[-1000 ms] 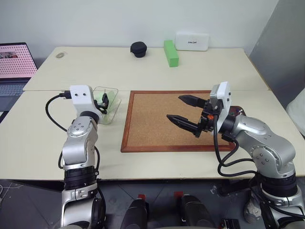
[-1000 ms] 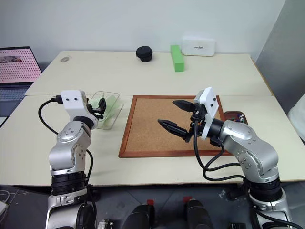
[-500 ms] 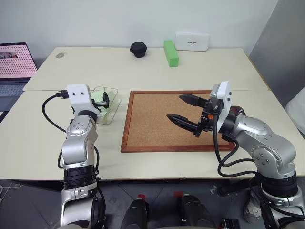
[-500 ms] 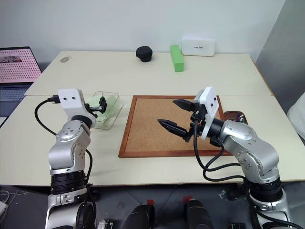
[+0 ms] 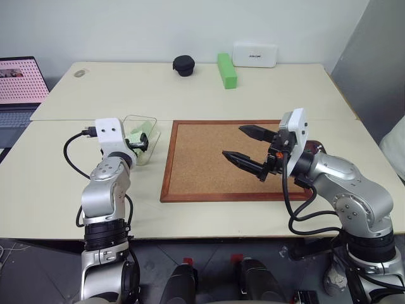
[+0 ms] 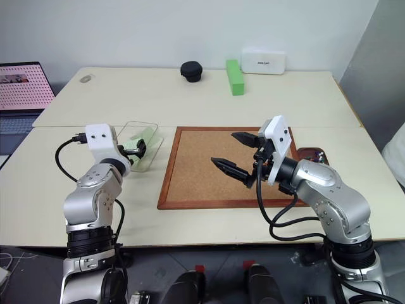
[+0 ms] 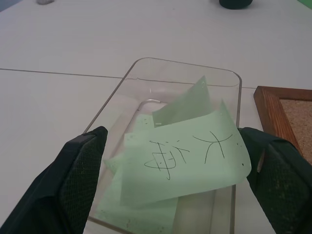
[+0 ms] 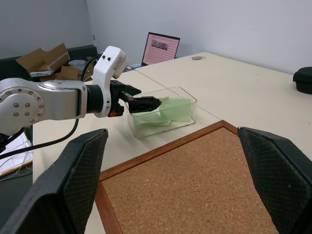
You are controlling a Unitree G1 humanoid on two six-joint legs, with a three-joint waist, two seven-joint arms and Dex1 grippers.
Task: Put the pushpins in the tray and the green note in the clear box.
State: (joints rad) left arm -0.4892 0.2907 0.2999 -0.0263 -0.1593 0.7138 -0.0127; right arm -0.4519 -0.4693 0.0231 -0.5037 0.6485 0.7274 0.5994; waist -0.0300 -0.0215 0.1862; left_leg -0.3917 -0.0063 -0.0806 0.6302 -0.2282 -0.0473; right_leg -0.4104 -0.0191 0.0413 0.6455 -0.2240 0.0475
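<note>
Now green note (image 7: 185,161) inside clear box (image 7: 146,83); left pincer (image 7: 180,180), right pincer (image 5: 243,147) released.

Head stereo downward, wrist views close

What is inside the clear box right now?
The clear box holds the green note, curled, with handwriting on it, lying over more pale green paper. The floor under the paper is covered.
</note>
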